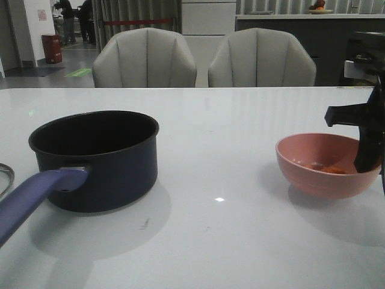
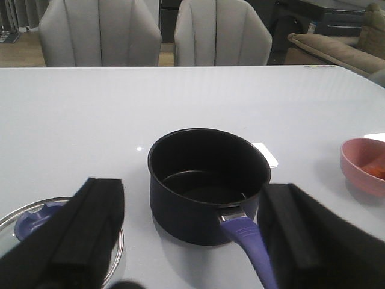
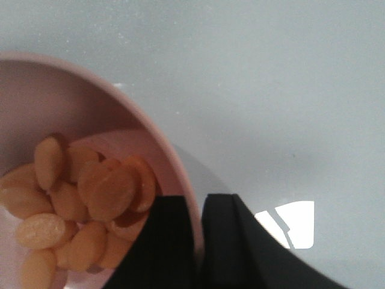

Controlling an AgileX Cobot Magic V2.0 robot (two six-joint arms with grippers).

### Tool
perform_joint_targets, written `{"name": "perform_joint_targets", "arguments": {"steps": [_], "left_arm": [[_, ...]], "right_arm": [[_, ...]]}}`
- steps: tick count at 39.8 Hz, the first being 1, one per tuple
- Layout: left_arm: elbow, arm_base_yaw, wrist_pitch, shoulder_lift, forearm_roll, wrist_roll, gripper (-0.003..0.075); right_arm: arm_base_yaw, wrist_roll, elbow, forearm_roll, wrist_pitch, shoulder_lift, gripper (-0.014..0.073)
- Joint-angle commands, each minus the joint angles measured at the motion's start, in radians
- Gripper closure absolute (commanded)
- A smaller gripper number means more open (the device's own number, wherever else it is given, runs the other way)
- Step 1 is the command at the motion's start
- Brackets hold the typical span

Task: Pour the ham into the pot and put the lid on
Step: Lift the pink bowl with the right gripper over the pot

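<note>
The ham (image 3: pixel 90 205) is a heap of smooth, rounded orange slices, about a dozen that I can count, lying in the bottom of one pink bowl (image 1: pixel 313 174) on the right side of the white table (image 1: pixel 228 241). The bowl is matte and round-bodied with a thin rim.

The right gripper (image 3: pixel 198 241) comes down from above at the bowl's far right edge. Its two black fingers straddle the rim, one inside by the slices and one outside, drawn almost together with only the bowl wall between them, so it has hold of the bowl.

Well apart, on the left side, stands the single pot (image 1: pixel 96 159), dark navy with a dull black inside, empty, its long purple-blue handle (image 1: pixel 36 195) pointing toward the robot. Just beside it, further left, the glass lid (image 2: pixel 36 226) lies flat with its metal rim and blue knob up.

The left gripper (image 2: pixel 192 247) hangs near the pot handle, its two blocky black fingers (image 2: pixel 90 223) spread wide and holding nothing.

Two pale padded chairs (image 1: pixel 144 60) stand behind the table.
</note>
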Motion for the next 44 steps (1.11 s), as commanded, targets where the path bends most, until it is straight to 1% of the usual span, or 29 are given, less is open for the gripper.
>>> {"name": "perform_joint_targets", "arguments": {"steps": [1, 8, 11, 17, 26, 29, 31, 36, 39, 44], "left_arm": [[-0.027, -0.009, -0.07, 0.011, -0.004, 0.002, 0.0208], [-0.027, -0.009, -0.07, 0.011, -0.004, 0.002, 0.0208], [-0.027, -0.009, -0.07, 0.011, -0.004, 0.002, 0.0208], [-0.027, -0.009, -0.07, 0.011, -0.004, 0.002, 0.0208], [-0.027, -0.009, -0.07, 0.011, -0.004, 0.002, 0.0208], [-0.027, -0.009, -0.07, 0.011, -0.004, 0.002, 0.0208], [-0.027, -0.009, -0.07, 0.011, -0.004, 0.002, 0.0208], [-0.027, -0.009, -0.07, 0.011, -0.004, 0.002, 0.0208], [-0.027, -0.009, -0.07, 0.011, -0.004, 0.002, 0.0208], [-0.027, -0.009, -0.07, 0.011, -0.004, 0.002, 0.0208]], "right_arm": [[-0.002, -0.003, -0.027, -0.025, 0.01, -0.032, 0.0456], [0.0, -0.025, -0.074, -0.016, 0.033, -0.046, 0.0456], [0.026, -0.052, -0.109, -0.014, 0.034, -0.075, 0.0456], [0.124, -0.081, -0.173, -0.014, -0.008, -0.143, 0.0456], [0.325, -0.081, -0.302, -0.014, -0.104, -0.175, 0.0456], [0.386, -0.081, -0.311, -0.018, -0.189, -0.175, 0.0456], [0.423, -0.081, -0.311, -0.027, -0.274, -0.173, 0.0456], [0.491, -0.081, -0.311, -0.075, -0.452, -0.153, 0.0456], [0.525, -0.081, -0.308, -0.139, -0.561, -0.128, 0.0456], [0.565, -0.081, -0.304, -0.291, -0.761, -0.074, 0.0456]]}}
